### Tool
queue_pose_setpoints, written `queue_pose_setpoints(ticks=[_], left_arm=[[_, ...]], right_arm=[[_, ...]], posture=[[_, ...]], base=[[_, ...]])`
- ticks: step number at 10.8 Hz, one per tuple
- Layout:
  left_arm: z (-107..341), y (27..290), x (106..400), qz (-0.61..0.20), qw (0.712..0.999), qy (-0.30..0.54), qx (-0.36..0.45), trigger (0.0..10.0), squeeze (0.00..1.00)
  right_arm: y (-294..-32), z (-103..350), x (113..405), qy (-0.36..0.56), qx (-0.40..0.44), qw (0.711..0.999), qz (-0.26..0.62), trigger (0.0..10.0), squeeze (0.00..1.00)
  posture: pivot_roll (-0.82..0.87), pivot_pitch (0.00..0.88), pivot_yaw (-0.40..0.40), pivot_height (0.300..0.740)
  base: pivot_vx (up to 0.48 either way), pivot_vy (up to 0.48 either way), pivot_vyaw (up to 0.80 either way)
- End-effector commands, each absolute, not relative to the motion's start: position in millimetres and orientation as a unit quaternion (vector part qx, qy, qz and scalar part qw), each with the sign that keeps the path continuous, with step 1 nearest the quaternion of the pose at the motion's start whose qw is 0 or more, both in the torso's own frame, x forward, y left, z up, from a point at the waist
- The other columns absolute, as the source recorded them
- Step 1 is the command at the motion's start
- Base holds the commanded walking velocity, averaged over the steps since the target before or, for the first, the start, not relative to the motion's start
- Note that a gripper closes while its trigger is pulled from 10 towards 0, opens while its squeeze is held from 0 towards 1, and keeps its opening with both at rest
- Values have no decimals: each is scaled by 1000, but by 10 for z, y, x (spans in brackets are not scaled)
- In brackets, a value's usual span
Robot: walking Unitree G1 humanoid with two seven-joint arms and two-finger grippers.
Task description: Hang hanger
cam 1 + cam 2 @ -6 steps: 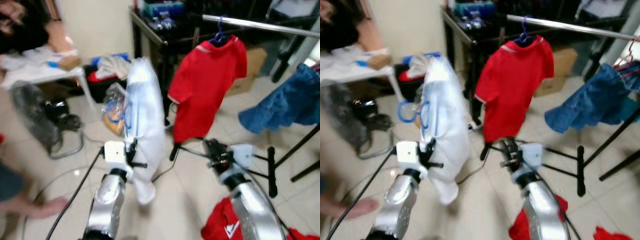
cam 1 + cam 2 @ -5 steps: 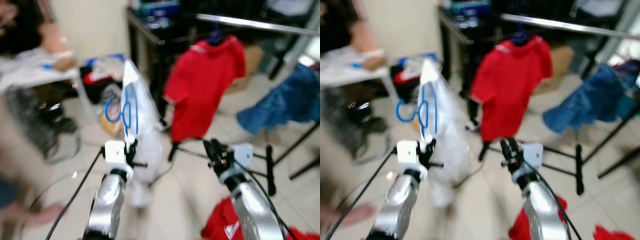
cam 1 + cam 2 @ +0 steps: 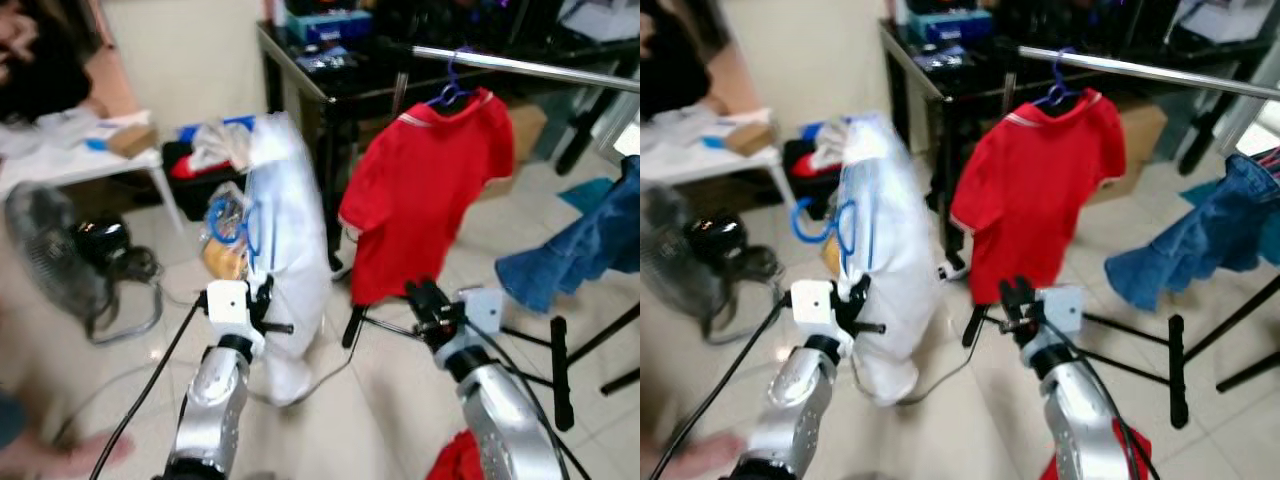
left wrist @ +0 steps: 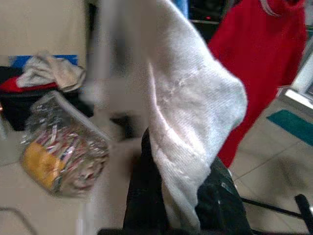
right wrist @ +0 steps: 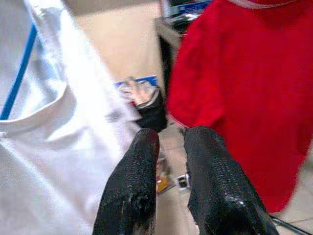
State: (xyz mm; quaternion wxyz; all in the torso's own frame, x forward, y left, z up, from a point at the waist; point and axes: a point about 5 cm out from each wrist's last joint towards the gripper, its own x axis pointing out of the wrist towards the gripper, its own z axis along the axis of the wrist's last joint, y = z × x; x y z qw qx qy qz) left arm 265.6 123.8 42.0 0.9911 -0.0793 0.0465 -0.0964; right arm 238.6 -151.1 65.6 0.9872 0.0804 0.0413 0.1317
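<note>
Your left gripper (image 3: 262, 300) grips the white garment; your right gripper (image 3: 1012, 300) carries nothing.

Your left fingers (image 4: 146, 196) are clenched on the white garment (image 3: 285, 240), which stands up at centre-left of the frame with a blue hanger (image 3: 825, 222) looped in its neck. Your right fingers (image 5: 142, 191) sit nearly closed with a narrow gap, at lower centre-right, near the red shirt (image 3: 425, 195). That shirt hangs by a purple hanger (image 3: 450, 88) from the silver rail (image 3: 540, 70) across the upper right. Blue jeans (image 3: 1200, 240) drape at right; a black tabletop (image 3: 310, 70) stands behind.
</note>
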Motion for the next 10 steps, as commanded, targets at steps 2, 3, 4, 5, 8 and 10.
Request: queue_pose_setpoints(ticks=[2,3,4,5,8,10], left_arm=[[493,1150,2686,-108,990,30,-81,10000,0],[492,1150,2686,-108,990,30,-81,10000,0],[493,1148,2687,-108,990,30,-81,10000,0],[493,1144,2689,-109,990,30,-80,10000,0],[485,1117,2697,-113,990,33,-81,10000,0],[483,1109,2696,-116,989,34,-83,10000,0]], right_arm=[[-1597,676,2399,36,68,990,122,10000,0],[-1596,676,2401,36,68,990,122,10000,0],[-1596,677,2403,36,68,990,122,10000,0],[-1595,681,2406,35,68,990,123,10000,0],[-1609,695,2419,30,68,990,121,10000,0],[-1611,698,2426,28,67,990,119,10000,0]], posture=[[92,29,25,740],[93,29,25,740],[93,29,24,740],[92,28,23,740],[88,25,20,740],[88,24,20,740]], base=[[420,0,0],[420,0,0],[416,0,0],[401,0,0],[224,0,0],[0,0,0]])
